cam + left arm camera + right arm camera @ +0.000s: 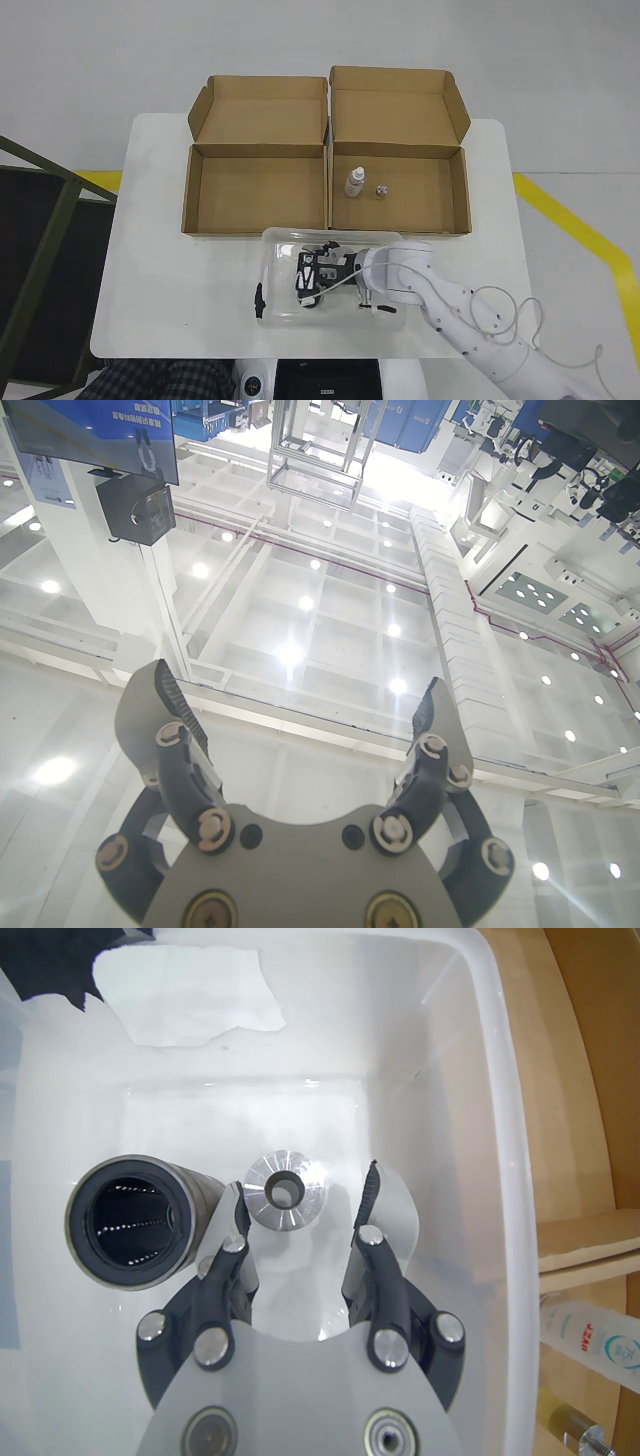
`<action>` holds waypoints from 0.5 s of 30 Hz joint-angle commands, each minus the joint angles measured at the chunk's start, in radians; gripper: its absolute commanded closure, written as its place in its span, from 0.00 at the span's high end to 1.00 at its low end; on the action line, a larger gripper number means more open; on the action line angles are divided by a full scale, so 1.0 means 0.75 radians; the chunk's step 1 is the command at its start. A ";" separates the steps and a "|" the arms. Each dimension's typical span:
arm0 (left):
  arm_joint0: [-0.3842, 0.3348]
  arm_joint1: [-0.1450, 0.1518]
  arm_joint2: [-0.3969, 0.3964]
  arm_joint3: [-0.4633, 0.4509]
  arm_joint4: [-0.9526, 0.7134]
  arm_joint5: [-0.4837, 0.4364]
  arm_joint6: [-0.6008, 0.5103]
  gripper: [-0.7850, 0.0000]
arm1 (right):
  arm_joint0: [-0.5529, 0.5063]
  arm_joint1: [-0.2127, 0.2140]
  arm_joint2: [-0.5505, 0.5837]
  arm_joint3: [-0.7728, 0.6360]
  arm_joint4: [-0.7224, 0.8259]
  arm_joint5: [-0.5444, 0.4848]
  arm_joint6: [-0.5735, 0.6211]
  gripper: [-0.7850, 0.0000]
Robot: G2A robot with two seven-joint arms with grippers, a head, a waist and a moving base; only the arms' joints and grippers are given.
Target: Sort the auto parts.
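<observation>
I see my right gripper [306, 1188] down inside the clear plastic bin [500, 1128], its jaws about half spread and holding nothing. The small silver flanged bushing [287, 1217] stands on end directly between the two fingers, bore facing the wrist. One serrated pad looks to be against the flange's edge, though I can't be sure it touches; the other pad stands apart from it.

Just outside that nearer finger lies the larger dark cylindrical bearing with a ribbed steel shell [192, 1198], close beside the bushing. Beyond the fingertips, at the bin's far wall, sits a torn white paper scrap [190, 998] next to something black [45, 963].

My left gripper [297, 682] points up at the white gridded ceiling [350, 600], jaws wide apart and empty.

The bin rests on a white table [160, 260]. Past the right gripper sit two open brown cardboard boxes: the one straight beyond it [255, 190], and the other [420, 195] holding a white bottle [354, 181] and a small grey part [380, 190].
</observation>
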 commanded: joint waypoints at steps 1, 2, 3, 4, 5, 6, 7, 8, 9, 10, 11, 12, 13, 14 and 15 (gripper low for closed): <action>0.000 0.000 0.000 0.000 0.000 0.000 0.000 1.00 | 0.009 -0.004 -0.007 0.012 0.006 -0.003 0.000 0.51; 0.000 0.000 0.000 0.000 0.000 0.000 0.000 1.00 | 0.013 -0.007 -0.010 0.020 0.011 -0.003 -0.001 0.51; 0.000 0.000 0.000 0.000 0.000 0.000 0.000 1.00 | 0.017 -0.009 -0.014 0.028 0.015 -0.005 -0.001 0.50; 0.000 0.000 0.000 0.000 0.000 0.000 0.000 1.00 | 0.021 -0.011 -0.017 0.036 0.019 -0.006 -0.001 0.50; 0.000 0.000 0.000 0.000 0.000 0.000 0.000 1.00 | 0.025 -0.014 -0.021 0.042 0.022 -0.008 -0.001 0.50; 0.000 0.000 0.000 0.000 0.000 0.000 0.000 1.00 | 0.028 -0.016 -0.024 0.048 0.024 -0.008 -0.001 0.49; 0.000 0.000 0.000 0.000 0.000 0.000 0.000 1.00 | 0.030 -0.018 -0.028 0.052 0.027 -0.010 -0.002 0.49; 0.000 0.000 0.000 0.000 0.000 0.000 0.000 1.00 | 0.032 -0.019 -0.030 0.056 0.029 -0.010 -0.002 0.48; 0.000 0.000 0.000 0.000 0.000 0.000 0.000 1.00 | 0.033 -0.021 -0.032 0.060 0.031 -0.013 -0.002 0.47; 0.000 0.000 0.000 0.000 0.000 0.000 0.000 1.00 | 0.035 -0.022 -0.033 0.063 0.035 -0.014 -0.003 0.45; 0.000 0.000 0.000 0.000 0.000 0.000 0.000 1.00 | 0.035 -0.023 -0.033 0.066 0.043 -0.016 -0.007 0.43; 0.000 0.000 0.000 0.000 0.000 0.000 0.000 1.00 | 0.037 -0.024 -0.034 0.068 0.045 -0.021 -0.008 0.41; 0.000 0.000 0.000 0.000 0.000 0.000 0.000 1.00 | 0.038 -0.025 -0.033 0.068 0.046 -0.023 -0.010 0.38; 0.000 0.000 0.000 0.000 0.000 0.000 0.000 1.00 | 0.038 -0.025 -0.033 0.067 0.046 -0.026 -0.014 0.35; 0.000 0.000 0.000 0.000 0.000 0.000 0.000 1.00 | 0.037 -0.026 -0.032 0.066 0.049 -0.029 -0.019 0.31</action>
